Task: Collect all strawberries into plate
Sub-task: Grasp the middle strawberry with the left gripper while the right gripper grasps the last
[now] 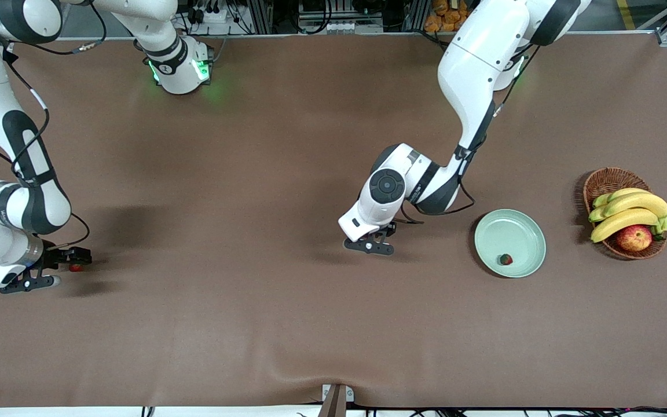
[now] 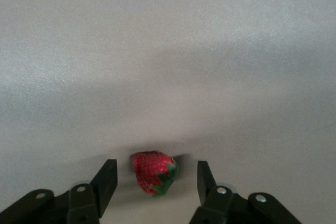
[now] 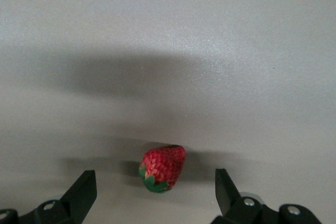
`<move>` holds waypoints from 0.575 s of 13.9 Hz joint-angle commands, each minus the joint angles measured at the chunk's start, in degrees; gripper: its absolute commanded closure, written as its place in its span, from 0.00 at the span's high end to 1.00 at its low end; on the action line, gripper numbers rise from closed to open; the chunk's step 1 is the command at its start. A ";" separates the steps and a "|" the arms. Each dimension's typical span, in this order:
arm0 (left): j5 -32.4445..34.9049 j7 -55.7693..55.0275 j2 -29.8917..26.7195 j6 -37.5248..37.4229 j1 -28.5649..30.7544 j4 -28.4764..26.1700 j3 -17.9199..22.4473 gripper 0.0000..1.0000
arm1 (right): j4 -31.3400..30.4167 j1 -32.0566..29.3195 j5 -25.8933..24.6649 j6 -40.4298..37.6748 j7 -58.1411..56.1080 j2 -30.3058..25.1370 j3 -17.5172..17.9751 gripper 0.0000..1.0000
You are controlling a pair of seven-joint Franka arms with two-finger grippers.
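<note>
The pale mint-green plate (image 1: 521, 231) lies toward the left arm's end of the table and holds one strawberry (image 1: 505, 259). My left gripper (image 1: 371, 248) is low over the table beside the plate, toward the table's middle. It is open, and a second strawberry (image 2: 153, 172) lies on the table between its fingers (image 2: 106, 177), untouched; the hand hides this berry in the front view. My right gripper (image 1: 64, 267) is low at the right arm's end of the table. It is open around a third strawberry (image 1: 76, 267), which also shows in the right wrist view (image 3: 164, 168).
A brown wicker basket (image 1: 603, 180) with bananas (image 1: 629, 209) and a red-yellow apple (image 1: 634, 237) stands beside the plate, at the left arm's end of the table. A brown mat (image 1: 264, 324) covers the table.
</note>
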 commanded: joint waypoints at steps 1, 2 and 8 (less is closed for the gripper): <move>0.81 -1.37 1.00 0.63 -0.70 1.07 0.45 0.64 | 1.14 -0.97 1.19 -0.05 -0.76 0.91 0.95 1.00; 0.81 -1.28 1.27 0.63 -0.61 1.07 0.45 0.63 | 1.05 -0.88 1.19 -0.05 -0.76 0.91 0.86 1.00; 0.89 -1.02 0.83 0.63 -0.35 1.16 0.54 0.19 | 1.32 -1.06 0.93 0.04 -0.94 1.70 0.86 0.00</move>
